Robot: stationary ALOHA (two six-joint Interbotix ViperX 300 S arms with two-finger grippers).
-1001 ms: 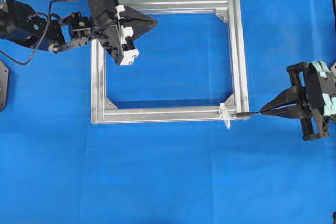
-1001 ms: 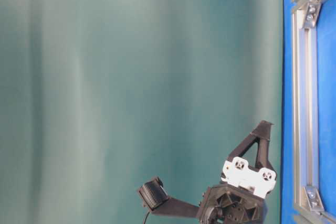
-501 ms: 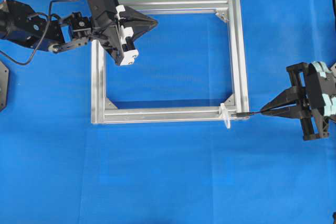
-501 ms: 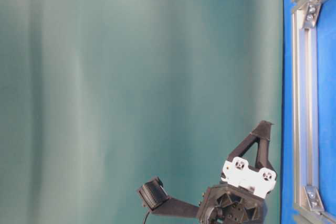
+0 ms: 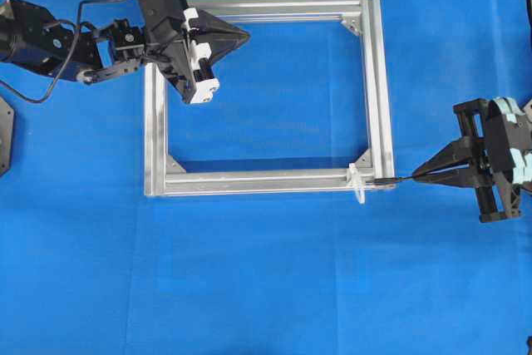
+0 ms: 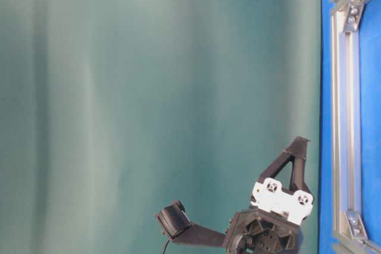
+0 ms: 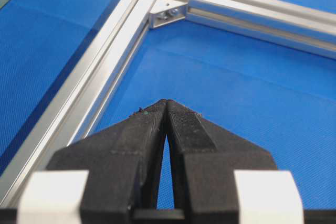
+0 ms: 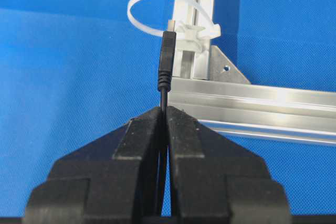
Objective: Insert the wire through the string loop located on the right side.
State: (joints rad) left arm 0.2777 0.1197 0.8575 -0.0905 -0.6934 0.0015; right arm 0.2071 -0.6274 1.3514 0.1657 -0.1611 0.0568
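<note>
Blue tabletop (image 5: 274, 288), silver frame (image 5: 376, 89) flat on it. Left gripper (image 7: 166, 109) clenched empty over the far corner. Right gripper (image 8: 164, 115) fingers pinch the wire (image 8: 167, 61), plug seemingly at the string loop (image 8: 157, 11), threading not finished.

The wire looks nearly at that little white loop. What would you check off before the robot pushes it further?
1. Wire gripped by the right end effector: ok, the jaws are shut on the cable just behind the plug.
2. Plug points toward the string loop: ok, its tip sits right before the loop.
3. Tip already through the loop: cannot tell from the wrist view; in the overhead view the plug stops just short of it.
4. Loop stands open on the aluminium frame: ok.
5. Left end effector out of the way: ok, shut, empty, over the frame's opposite corner.
</note>
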